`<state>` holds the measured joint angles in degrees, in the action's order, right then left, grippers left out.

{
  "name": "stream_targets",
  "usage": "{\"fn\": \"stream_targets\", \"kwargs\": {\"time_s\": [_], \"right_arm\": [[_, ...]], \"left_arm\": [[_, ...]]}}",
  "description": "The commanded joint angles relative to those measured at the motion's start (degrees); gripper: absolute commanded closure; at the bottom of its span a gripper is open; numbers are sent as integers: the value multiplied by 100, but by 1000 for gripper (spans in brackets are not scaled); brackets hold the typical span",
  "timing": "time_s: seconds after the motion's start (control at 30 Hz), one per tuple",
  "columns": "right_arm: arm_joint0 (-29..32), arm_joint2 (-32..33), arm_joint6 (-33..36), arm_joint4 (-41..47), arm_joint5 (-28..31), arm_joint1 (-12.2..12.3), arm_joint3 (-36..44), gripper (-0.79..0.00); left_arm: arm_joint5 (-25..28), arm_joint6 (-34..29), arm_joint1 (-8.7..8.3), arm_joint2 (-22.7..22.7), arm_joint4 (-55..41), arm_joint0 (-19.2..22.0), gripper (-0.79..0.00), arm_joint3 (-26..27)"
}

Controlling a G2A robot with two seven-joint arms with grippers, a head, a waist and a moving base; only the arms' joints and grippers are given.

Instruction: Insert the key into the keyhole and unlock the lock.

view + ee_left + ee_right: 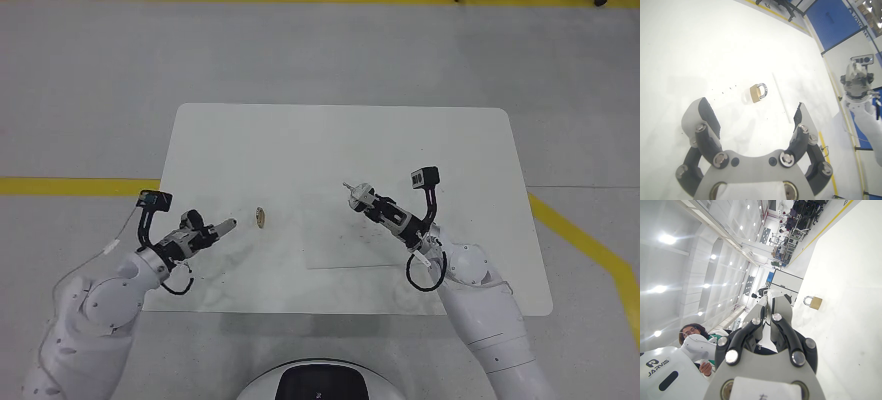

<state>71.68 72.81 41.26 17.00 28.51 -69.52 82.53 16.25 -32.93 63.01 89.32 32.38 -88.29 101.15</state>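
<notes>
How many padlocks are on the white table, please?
1. The brass padlock is on the table between the two arms, just ahead of the left tool. None seems hidden.

A large lab hall. Yellow floor lines (60, 186) run beside the white tabletop (450, 150). Beyond it, crowded workbenches (791, 243) stand under rows of ceiling lights (712, 256).

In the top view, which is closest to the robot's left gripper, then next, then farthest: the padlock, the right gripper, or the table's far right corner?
From the left gripper:
1. padlock, just beyond its open jaws.
2. right gripper, past the table's middle, jaws shut on the key.
3. table's far right corner, well beyond both.
</notes>
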Motion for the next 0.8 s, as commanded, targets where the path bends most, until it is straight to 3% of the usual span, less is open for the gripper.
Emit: {"fn": "stream_targets", "kwargs": {"time_s": [0.0, 0.1, 0.2, 0.33, 0.5, 0.77], "right_arm": [[0, 0, 0, 0, 0, 0, 0, 0], [0, 0, 0, 0, 0, 0, 0, 0], [0, 0, 0, 0, 0, 0, 0, 0], [0, 0, 0, 0, 0, 0, 0, 0], [0, 0, 0, 0, 0, 0, 0, 0], [0, 0, 0, 0, 0, 0, 0, 0]], "left_arm": [[-9, 251, 18, -221, 343, 84, -785, -91], [22, 501, 48, -523, 643, 169, -785, -221], [0, 574, 66, -773, 976, 256, -650, -314], [-126, 825, 101, -1064, 1406, 437, -585, -467], [-289, 892, 154, -1375, 1643, 786, -400, -683], [-443, 947, 223, -1687, 1777, 1156, -351, -1114]]}}
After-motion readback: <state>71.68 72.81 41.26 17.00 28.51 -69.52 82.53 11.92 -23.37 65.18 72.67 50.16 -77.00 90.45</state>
